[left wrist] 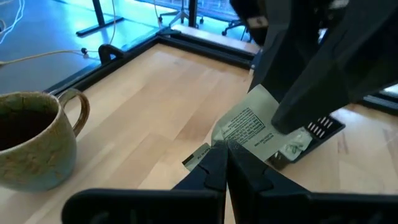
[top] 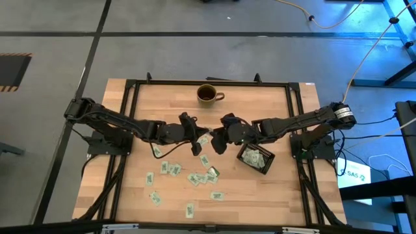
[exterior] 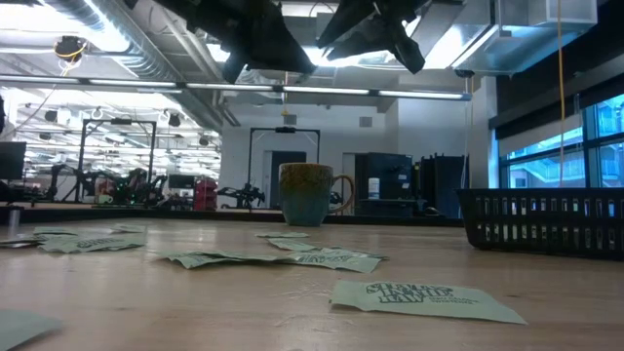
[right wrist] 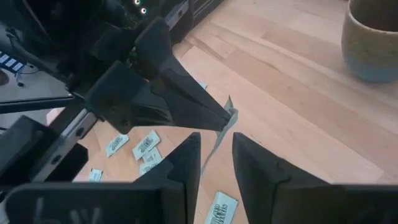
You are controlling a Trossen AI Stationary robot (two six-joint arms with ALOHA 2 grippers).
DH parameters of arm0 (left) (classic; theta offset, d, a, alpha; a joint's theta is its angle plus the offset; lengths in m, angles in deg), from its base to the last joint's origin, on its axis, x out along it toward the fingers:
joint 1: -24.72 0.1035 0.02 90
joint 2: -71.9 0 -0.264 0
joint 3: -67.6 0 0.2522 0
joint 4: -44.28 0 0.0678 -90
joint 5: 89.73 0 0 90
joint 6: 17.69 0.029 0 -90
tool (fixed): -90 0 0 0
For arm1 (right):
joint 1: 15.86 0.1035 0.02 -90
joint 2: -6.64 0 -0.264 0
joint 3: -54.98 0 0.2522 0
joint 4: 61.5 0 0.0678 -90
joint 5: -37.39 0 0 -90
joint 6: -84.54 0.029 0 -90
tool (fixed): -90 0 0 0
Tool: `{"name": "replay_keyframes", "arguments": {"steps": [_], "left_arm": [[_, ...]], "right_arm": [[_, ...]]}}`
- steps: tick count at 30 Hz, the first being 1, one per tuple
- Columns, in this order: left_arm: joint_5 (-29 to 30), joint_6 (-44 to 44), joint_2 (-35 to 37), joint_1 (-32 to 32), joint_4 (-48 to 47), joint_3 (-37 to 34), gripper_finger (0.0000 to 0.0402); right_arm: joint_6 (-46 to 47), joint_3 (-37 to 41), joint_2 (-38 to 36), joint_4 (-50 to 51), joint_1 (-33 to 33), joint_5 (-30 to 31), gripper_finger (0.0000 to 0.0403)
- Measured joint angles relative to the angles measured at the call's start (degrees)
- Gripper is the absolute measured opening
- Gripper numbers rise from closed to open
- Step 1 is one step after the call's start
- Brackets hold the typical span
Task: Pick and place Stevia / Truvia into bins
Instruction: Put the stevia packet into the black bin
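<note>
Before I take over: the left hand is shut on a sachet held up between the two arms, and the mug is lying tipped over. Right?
Not quite. The left hand is shut on the sachet, but the mug stands upright, as the low view shows.

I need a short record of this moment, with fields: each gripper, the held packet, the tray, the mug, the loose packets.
left gripper: shut on the held sachet, above mid-table
right gripper: fingers open either side of the same sachet, facing the left gripper
held sachet: pale green and white paper, off the table
black tray: under the right arm, holds some sachets
brown mug: upright, far edge
loose sachets: scattered on the wooden table
</note>
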Motion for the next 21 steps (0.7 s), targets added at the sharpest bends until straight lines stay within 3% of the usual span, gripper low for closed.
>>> {"name": "replay_keyframes", "arguments": {"steps": [14, 21], "left_arm": [[-0.3, 2.3, 0.0, 0.0, 0.9, 0.0, 0.0005], [-0.5, 4.7, 0.4, 0.0, -0.8, 0.0, 0.0061]], "right_arm": [[-1.6, 0.0, 0.0, 0.1, 0.0, 0.0, 0.0007], [-1.6, 0.0, -0.1, 2.6, 0.0, 0.0, 0.0003]]}}
